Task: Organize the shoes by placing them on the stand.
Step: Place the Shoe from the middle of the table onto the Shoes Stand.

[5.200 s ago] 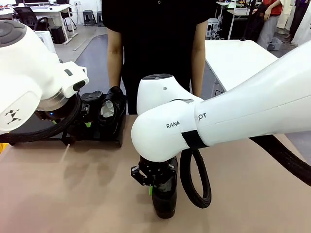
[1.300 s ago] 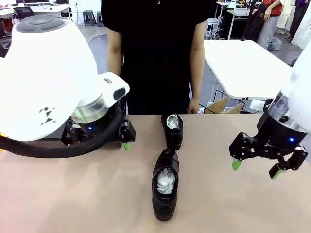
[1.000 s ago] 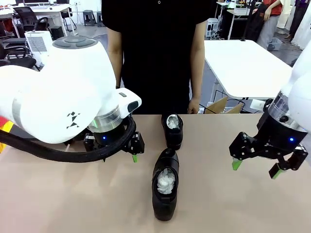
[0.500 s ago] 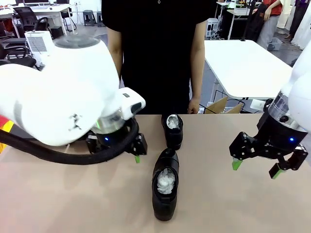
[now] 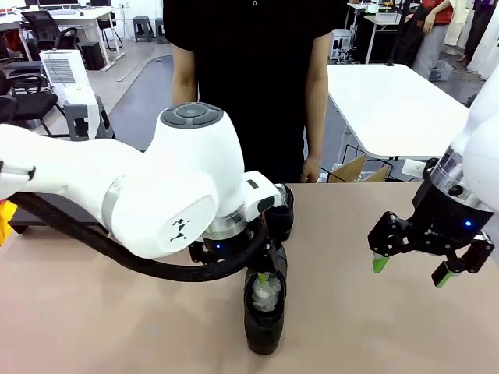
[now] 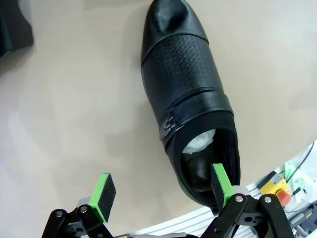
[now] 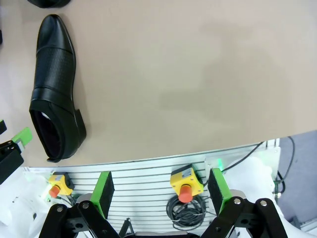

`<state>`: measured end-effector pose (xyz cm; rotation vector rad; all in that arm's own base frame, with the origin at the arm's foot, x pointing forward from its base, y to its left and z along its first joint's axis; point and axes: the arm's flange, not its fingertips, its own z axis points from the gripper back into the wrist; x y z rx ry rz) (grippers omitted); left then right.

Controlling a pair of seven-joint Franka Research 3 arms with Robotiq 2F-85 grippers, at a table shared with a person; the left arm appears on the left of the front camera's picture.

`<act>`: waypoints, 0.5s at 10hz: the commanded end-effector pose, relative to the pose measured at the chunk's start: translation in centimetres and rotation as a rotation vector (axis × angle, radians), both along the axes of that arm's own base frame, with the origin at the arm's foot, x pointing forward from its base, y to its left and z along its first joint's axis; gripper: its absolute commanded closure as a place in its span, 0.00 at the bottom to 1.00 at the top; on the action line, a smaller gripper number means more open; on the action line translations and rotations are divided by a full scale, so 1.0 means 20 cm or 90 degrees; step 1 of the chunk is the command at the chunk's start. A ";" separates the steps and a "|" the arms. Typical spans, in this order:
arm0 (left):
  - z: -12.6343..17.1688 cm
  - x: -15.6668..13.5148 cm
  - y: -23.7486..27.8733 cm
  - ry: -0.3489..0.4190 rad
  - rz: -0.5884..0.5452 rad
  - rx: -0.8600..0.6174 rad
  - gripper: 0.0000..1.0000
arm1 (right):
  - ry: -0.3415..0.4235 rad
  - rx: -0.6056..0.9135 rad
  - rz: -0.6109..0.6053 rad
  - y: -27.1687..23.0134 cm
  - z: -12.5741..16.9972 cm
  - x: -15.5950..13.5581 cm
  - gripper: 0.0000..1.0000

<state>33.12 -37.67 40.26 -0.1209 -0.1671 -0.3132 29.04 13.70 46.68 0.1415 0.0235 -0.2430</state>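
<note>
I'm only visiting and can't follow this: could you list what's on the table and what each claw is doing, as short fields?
Near shoe: black, paper-stuffed, lying on the table
Far shoe: beyond it, partly hidden
Left gripper: open, at the near shoe's heel end, one pad over its opening
Right gripper: open, empty, above the table
Person: standing at the far side

Tan matte desk (image 5: 117,327). Two black shoes lie on it, mid-desk, in line front to back. The near shoe (image 5: 263,315) points its toe at the far edge and holds white paper (image 5: 266,294). The far shoe (image 5: 286,222) sits by the far edge, mostly hidden.
</note>
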 end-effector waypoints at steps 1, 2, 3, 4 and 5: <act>-0.03 0.04 -0.03 0.009 -0.001 0.016 0.00 | 0.002 0.009 0.010 -0.01 0.01 0.02 0.00; -0.06 0.04 -0.05 0.019 -0.005 0.014 0.00 | 0.002 0.009 0.010 -0.01 0.01 0.02 0.00; -0.08 0.04 -0.07 0.036 -0.006 0.003 0.00 | 0.002 0.009 0.010 -0.01 0.01 0.02 0.00; -0.12 0.05 -0.08 0.046 0.006 -0.005 0.00 | 0.002 0.009 0.010 -0.01 0.01 0.02 0.00; -0.16 0.06 -0.08 0.059 0.031 0.005 0.00 | 0.002 0.009 0.010 -0.01 0.01 0.02 0.00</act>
